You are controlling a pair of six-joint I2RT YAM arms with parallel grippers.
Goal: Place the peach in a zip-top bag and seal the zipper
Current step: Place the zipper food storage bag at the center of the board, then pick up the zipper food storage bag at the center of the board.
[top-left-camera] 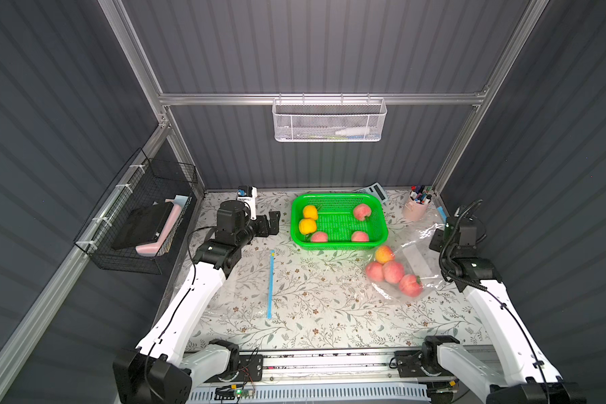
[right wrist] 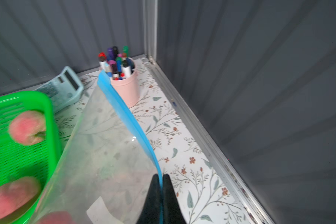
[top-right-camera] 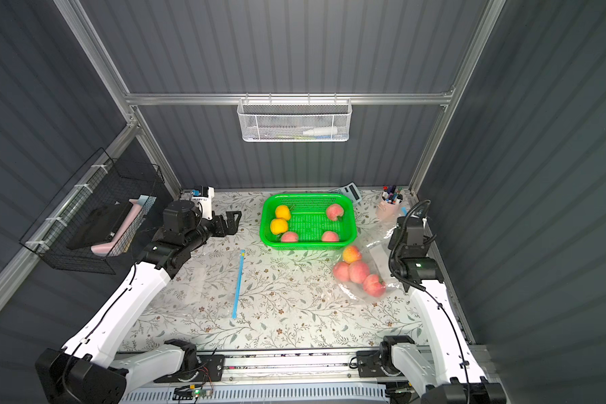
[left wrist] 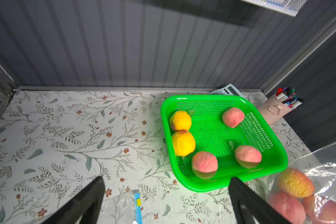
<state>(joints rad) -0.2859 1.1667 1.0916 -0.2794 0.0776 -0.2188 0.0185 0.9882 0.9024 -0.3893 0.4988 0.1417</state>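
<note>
Left tool (top-left-camera: 274, 224) hangs wide open and empty just left of the green basket (top-left-camera: 340, 247) in both top views, facing it, likely poised to reach for the flat bag at the near left. That basket, at the far middle of the counter (top-left-camera: 329, 314), holds two yellow and three pink peaches. Right tool (top-left-camera: 438, 238) sits at the far right, at the raised edge of a clear zip-top bag (top-left-camera: 417, 259). Four peaches (top-left-camera: 392, 271) lie bunched in the bag's near end, just right of the basket's near corner. A second bag (top-right-camera: 203, 278), apparently empty, lies flat at the near left, its blue zipper (top-right-camera: 238, 283) toward the middle.

From the left wrist, both fingers (left wrist: 89, 195) stand far apart with nothing between them, and the second bag's yellow slider (left wrist: 138, 202) lies close by.

From the right wrist, the jaws are clamped tight on the filled bag's zipper strip (right wrist: 128, 118), holding that edge up, probably to drag the bag aside. Whether the track is fully pressed together I cannot tell.
</note>
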